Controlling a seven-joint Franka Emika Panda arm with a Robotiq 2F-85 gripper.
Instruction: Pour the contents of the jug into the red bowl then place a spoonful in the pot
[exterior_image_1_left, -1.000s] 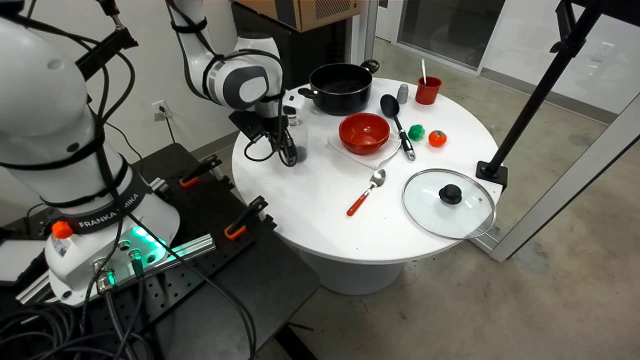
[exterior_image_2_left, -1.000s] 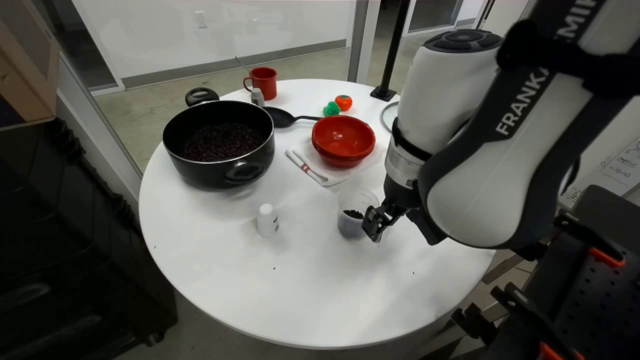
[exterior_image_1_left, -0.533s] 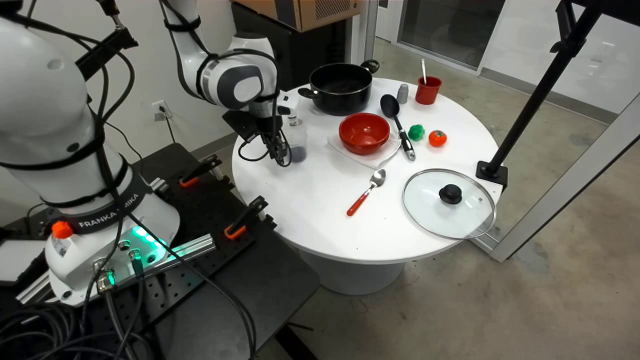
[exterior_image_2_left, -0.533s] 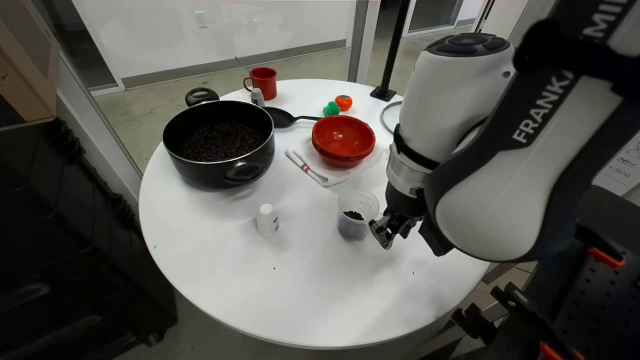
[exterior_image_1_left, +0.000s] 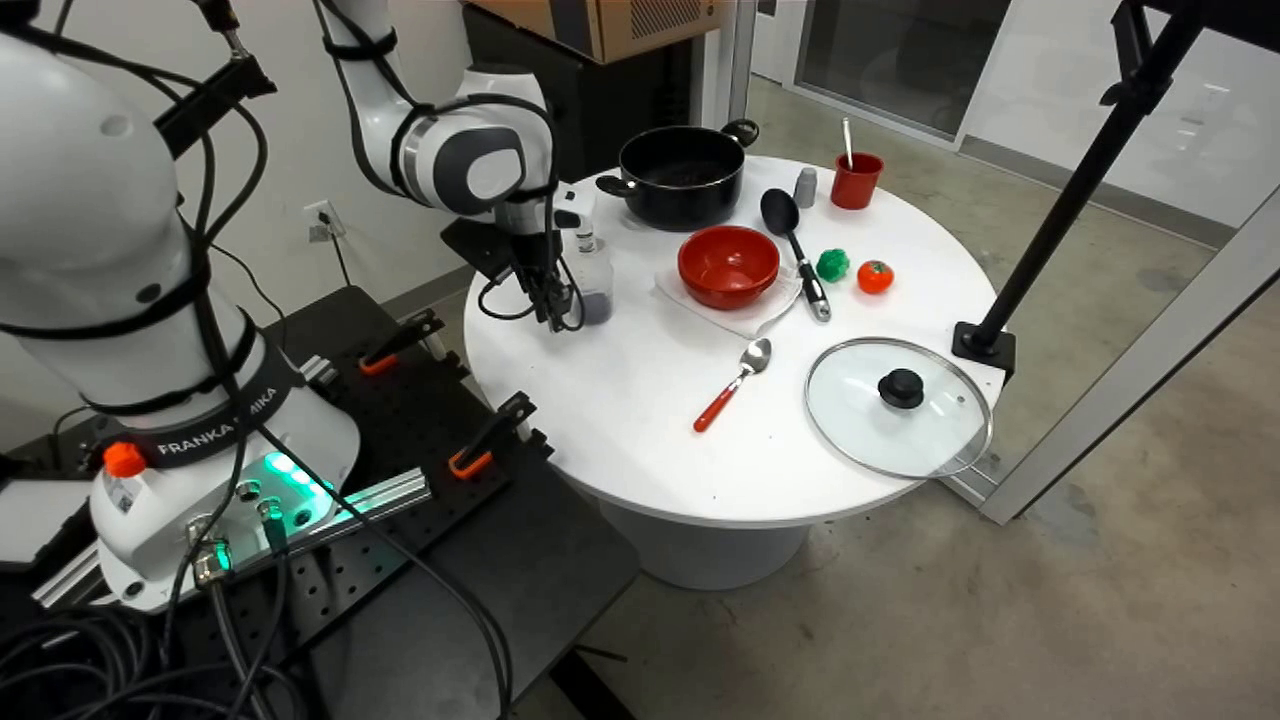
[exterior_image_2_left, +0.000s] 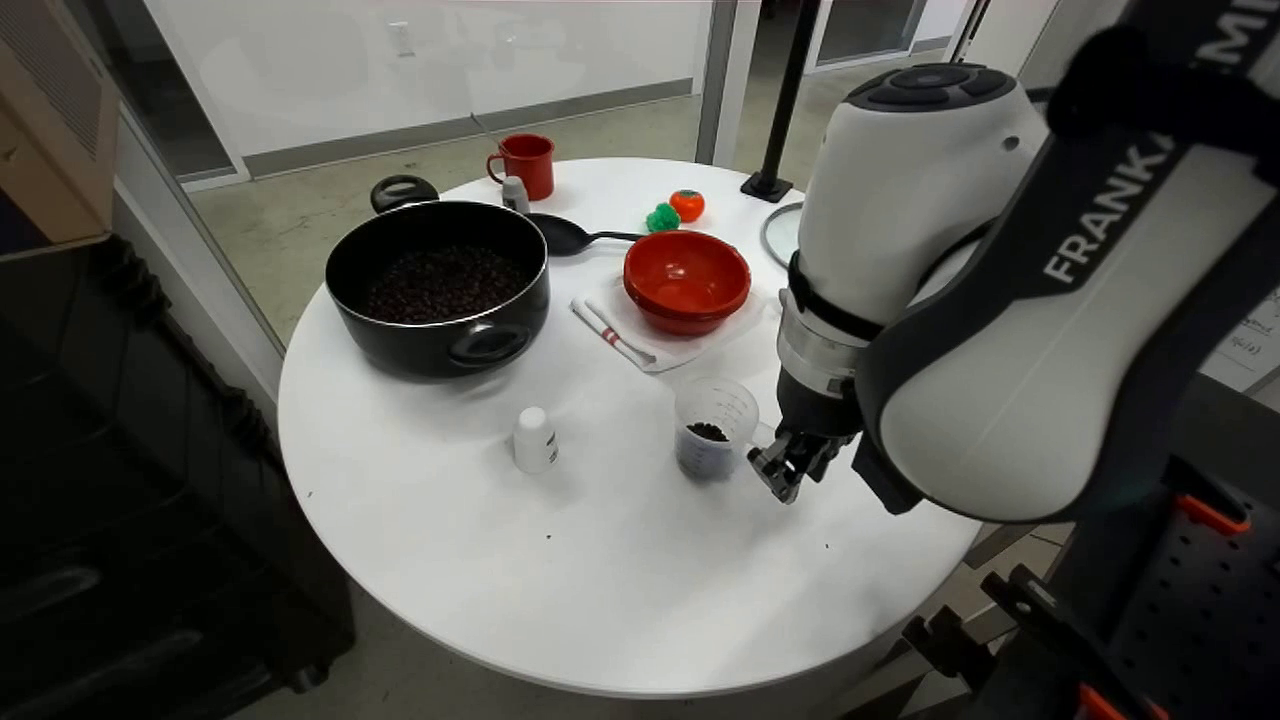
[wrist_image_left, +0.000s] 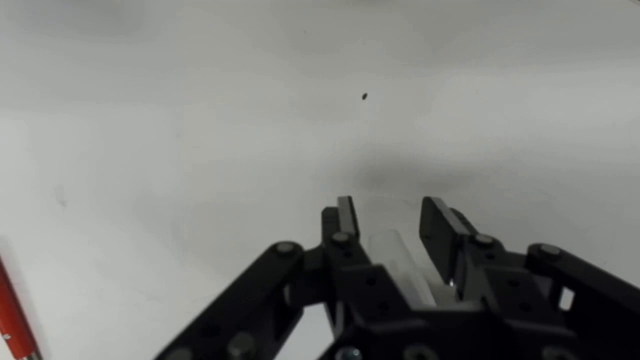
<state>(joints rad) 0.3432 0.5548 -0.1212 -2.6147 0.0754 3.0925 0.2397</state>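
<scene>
Lower ctr., wrist view: my hand (wrist_image_left: 389, 207), jaws parted, jug hdl. (wrist_image_left: 398, 256) between, ungripped; off-ctr. closing could tip jug (exterior_image_2_left: 710, 457), spill contents (exterior_image_2_left: 707, 432).

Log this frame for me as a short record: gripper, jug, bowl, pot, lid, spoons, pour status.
Gripper: open, jug handle seen between its fingers
Jug: upright on table, dark contents inside
Red bowl: on white cloth
Pot: uncovered, dark pieces inside
Glass lid: on table, partly past its edge
Spoons: red-handled spoon, black spoon, neither held
Pour: not yet done
</scene>
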